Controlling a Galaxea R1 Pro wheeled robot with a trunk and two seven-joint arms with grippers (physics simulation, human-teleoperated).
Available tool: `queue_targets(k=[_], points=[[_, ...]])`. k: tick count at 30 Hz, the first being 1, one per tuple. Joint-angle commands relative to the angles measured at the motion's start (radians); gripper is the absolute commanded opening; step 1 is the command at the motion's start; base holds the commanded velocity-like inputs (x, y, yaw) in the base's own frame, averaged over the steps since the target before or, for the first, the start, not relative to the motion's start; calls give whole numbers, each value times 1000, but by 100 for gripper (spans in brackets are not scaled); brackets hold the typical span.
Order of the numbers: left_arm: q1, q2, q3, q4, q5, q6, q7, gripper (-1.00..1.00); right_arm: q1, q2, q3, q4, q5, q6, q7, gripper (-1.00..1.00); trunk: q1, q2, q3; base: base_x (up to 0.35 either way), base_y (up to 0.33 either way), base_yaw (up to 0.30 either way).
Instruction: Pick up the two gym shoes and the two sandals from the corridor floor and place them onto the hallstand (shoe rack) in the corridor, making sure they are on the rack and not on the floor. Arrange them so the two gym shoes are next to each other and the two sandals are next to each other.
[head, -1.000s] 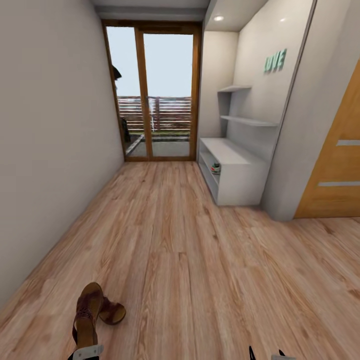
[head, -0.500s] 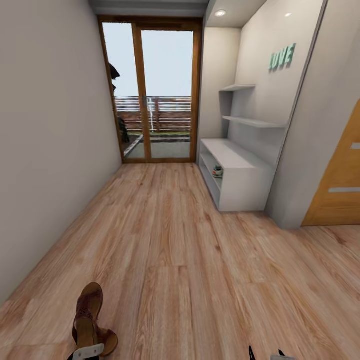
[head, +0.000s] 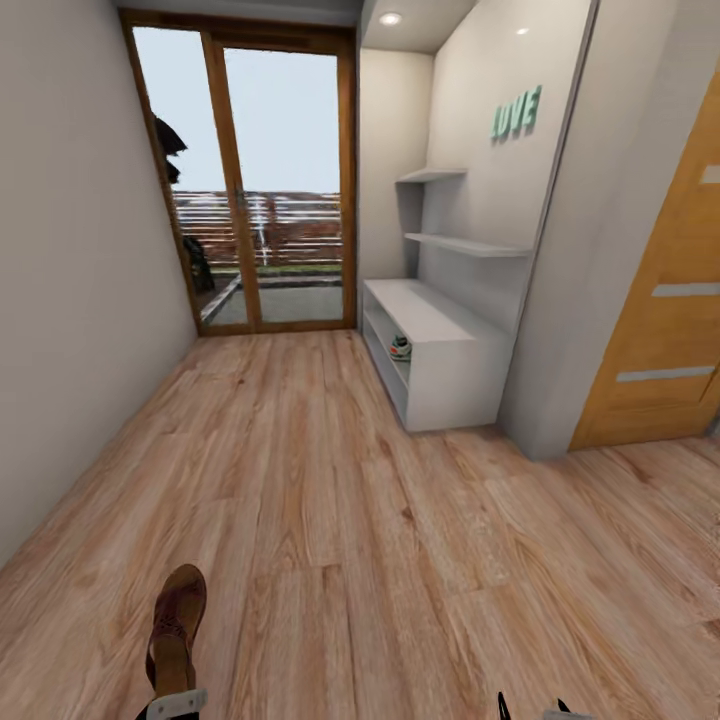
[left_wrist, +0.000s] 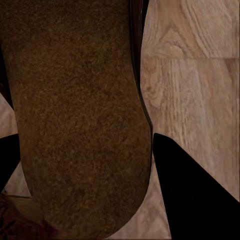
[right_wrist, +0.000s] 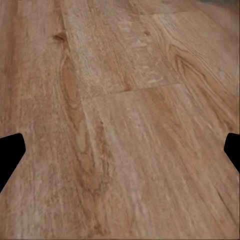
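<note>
the left gripper (left_wrist: 85, 165) was clenched on a brown sandal (head: 176, 625), held above the corridor floor (head: 400, 560) near the left wall. the right gripper (right_wrist: 120, 155) had its jaws released, spread wide over bare planks. one gym shoe (head: 400, 348) sat in the hallstand (head: 440, 370), on a low open shelf, at the corridor's far right.

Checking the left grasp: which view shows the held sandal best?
Head view: the sandal shows whole, toe forward, above the left gripper. Left wrist view gives just its brown sole close up between the fingers. Right wrist view: floor.
</note>
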Motion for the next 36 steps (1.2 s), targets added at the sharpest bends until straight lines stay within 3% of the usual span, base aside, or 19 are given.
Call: queue_targets(k=[1, 20, 36], points=[[0, 0, -2, 0, 6, -3, 1, -100, -1, 0, 5, 1, -9, -3, 0, 100, 0, 0, -1, 218, -78, -262], [0, 2, -1, 0, 6, -3, 1, -100, -1, 1, 5, 1, -8, -3, 0, 100, 0, 0, -1, 52, -13, -263], [0, 2, -2, 0, 6, -3, 1, -100, -1, 1, 5, 1, -9, -3, 0, 100, 0, 0, -1, 319, 0, -89]])
